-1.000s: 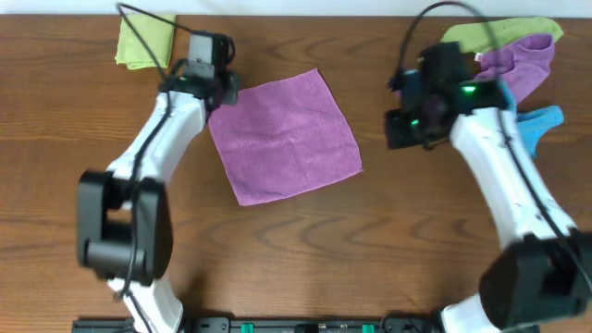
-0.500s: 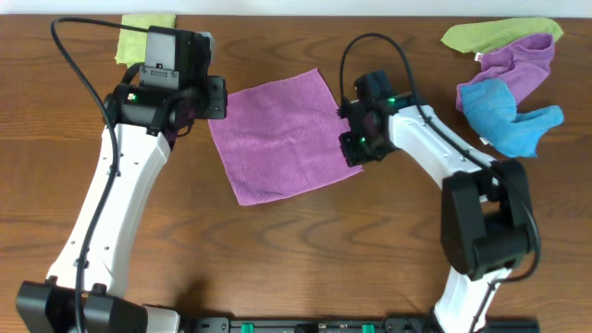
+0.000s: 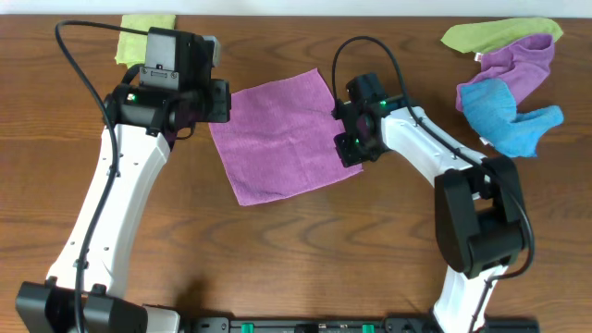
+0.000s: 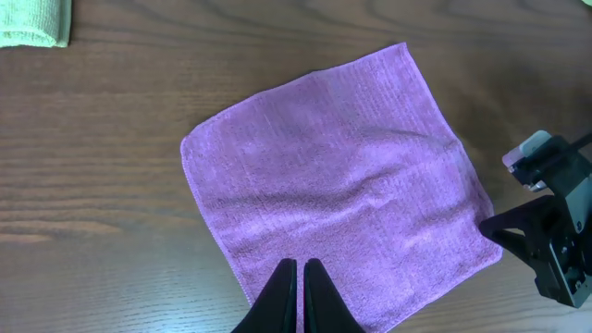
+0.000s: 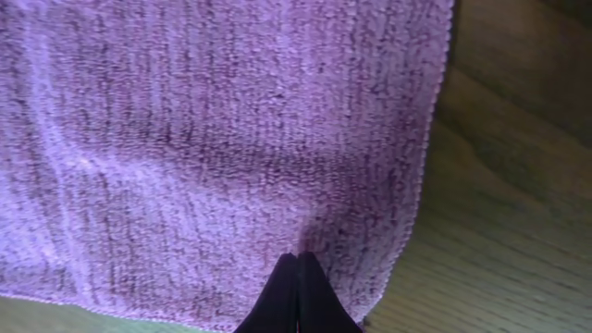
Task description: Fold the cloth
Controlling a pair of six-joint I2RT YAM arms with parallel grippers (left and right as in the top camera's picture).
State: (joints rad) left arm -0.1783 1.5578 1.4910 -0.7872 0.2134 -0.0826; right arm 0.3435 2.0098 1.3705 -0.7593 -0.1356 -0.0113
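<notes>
Mid-frame on overhead: cloth (image 3: 282,137) flat, tilted, unfolded. Right gripper (image 5: 296,259) clenched, empty, at cloth's right edge; left gripper (image 4: 297,266) clenched too, empty, up by left edge. Risk: w/ jaws shut, shoving fabric not pinching it, so bunching, skewed fold.

In the overhead view the right gripper (image 3: 351,143) covers the cloth (image 3: 277,139) at its 3 o'clock edge, so whether the closed tips pinch fabric cannot be told. The left arm's wrist hides part of the lime-green cloth (image 3: 146,21) at 11 o'clock. The right wrist view crops the cloth at top and left. The left wrist view loses its 6 o'clock corner below the frame's bottom edge.
</notes>
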